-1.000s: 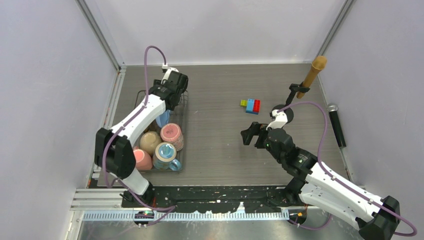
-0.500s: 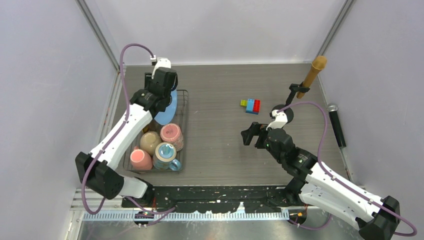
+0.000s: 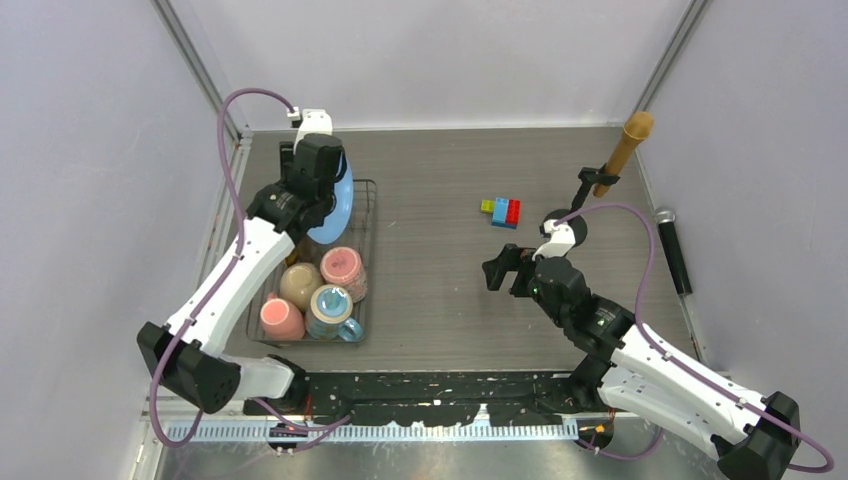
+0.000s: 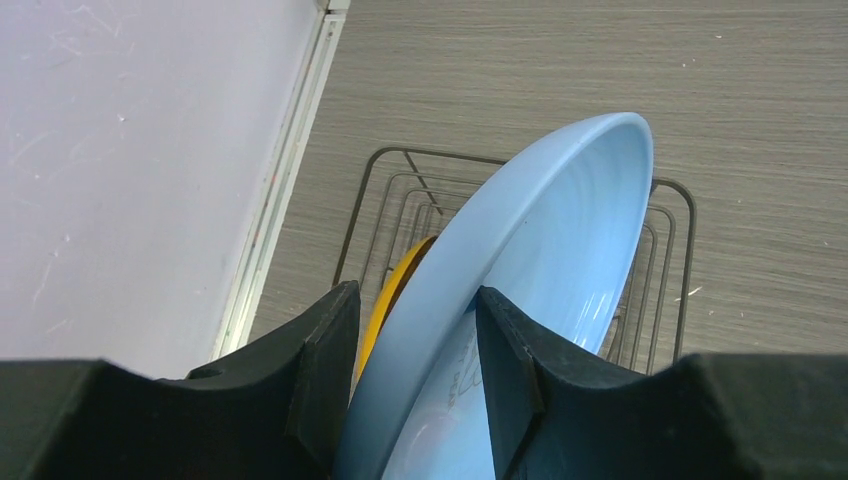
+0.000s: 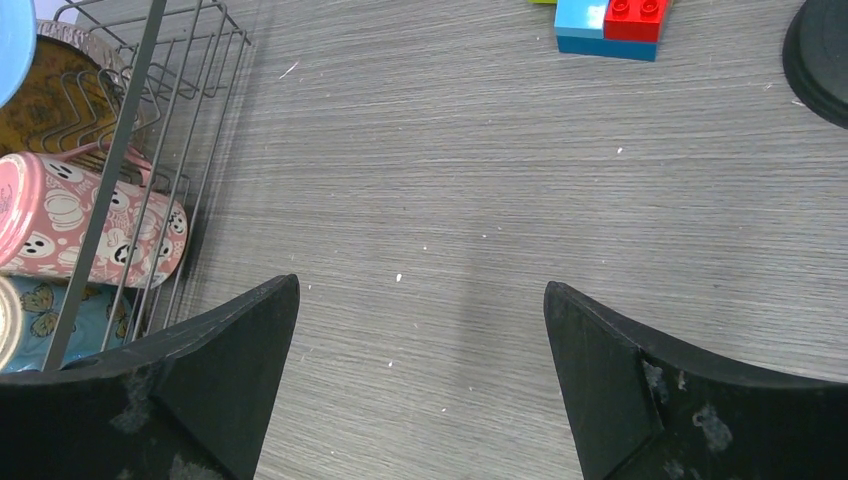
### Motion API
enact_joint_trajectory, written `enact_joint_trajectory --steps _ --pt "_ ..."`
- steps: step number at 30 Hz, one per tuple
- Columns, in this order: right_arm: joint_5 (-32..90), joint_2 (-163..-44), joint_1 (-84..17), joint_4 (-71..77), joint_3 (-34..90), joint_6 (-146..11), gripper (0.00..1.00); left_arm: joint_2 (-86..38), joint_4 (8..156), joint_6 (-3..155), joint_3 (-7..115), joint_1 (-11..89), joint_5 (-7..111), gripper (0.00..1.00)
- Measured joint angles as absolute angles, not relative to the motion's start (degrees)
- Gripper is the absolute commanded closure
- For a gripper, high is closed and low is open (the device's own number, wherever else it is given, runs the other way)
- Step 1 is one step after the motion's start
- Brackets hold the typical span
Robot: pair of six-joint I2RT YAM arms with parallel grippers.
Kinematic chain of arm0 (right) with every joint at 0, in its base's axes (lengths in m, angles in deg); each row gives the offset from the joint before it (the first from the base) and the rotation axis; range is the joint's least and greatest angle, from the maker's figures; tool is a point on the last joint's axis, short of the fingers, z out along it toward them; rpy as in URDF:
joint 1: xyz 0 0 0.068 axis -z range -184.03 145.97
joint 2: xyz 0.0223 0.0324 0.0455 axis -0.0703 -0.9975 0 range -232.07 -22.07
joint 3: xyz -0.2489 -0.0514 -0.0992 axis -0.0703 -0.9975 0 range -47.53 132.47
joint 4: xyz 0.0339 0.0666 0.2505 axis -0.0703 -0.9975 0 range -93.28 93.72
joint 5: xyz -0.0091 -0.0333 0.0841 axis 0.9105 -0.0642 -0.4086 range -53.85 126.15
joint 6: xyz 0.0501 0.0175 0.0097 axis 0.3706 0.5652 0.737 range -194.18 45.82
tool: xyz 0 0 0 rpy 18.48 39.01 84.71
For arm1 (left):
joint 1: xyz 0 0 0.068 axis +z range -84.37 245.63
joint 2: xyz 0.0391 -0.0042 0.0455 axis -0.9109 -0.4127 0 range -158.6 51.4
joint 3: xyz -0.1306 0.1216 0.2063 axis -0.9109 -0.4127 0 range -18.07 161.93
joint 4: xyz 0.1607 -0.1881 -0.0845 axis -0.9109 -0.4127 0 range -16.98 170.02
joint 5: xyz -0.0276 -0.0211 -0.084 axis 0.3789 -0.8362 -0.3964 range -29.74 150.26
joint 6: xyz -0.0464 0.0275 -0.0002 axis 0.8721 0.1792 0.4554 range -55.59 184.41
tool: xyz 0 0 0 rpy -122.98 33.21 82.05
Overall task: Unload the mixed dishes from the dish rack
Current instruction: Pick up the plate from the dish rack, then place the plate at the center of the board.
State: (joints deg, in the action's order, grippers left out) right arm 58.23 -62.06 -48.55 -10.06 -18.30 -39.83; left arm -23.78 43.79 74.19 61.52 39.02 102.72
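Note:
My left gripper (image 3: 318,172) is shut on the rim of the light blue plate (image 3: 338,205) and holds it on edge above the far end of the black wire dish rack (image 3: 372,215). In the left wrist view the plate (image 4: 560,230) sits between my fingers (image 4: 415,293), with the yellow plate (image 4: 400,285) just behind it over the rack (image 4: 400,160). The pink patterned mug (image 3: 343,270), the blue mug (image 3: 330,310), the pink cup (image 3: 281,318) and a pale bowl (image 3: 300,283) lie in the rack. My right gripper (image 3: 503,270) is open and empty over bare table (image 5: 420,290).
Coloured toy bricks (image 3: 502,211) lie mid-table at the back, also in the right wrist view (image 5: 608,22). A wooden-handled tool on a black stand (image 3: 625,145) and a black microphone (image 3: 675,250) are at the right. The pink mug (image 5: 90,235) shows through the rack bars.
My left arm has raised the light blue plate out of the rack and drawn it slightly toward the back left. The right arm has not moved.

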Motion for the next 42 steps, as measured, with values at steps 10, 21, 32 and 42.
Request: enact_joint_trajectory --steps 10,21,32,42 --pt "58.96 -61.95 -48.55 -10.06 -18.36 -40.05 0.0 -19.38 44.95 74.22 61.5 38.58 104.38 1.0" --pt "56.86 -61.62 -48.55 -10.09 -18.32 -39.48 0.01 -8.8 46.26 82.35 59.29 38.58 93.26 1.0" --pt "41.91 -64.0 -48.55 -1.98 -12.79 -37.12 0.06 0.09 52.47 100.9 37.96 38.36 62.61 1.0" --pt "31.96 -79.89 -48.55 0.28 -6.25 -35.52 0.28 -1.92 54.72 106.26 32.56 36.7 52.86 1.0"
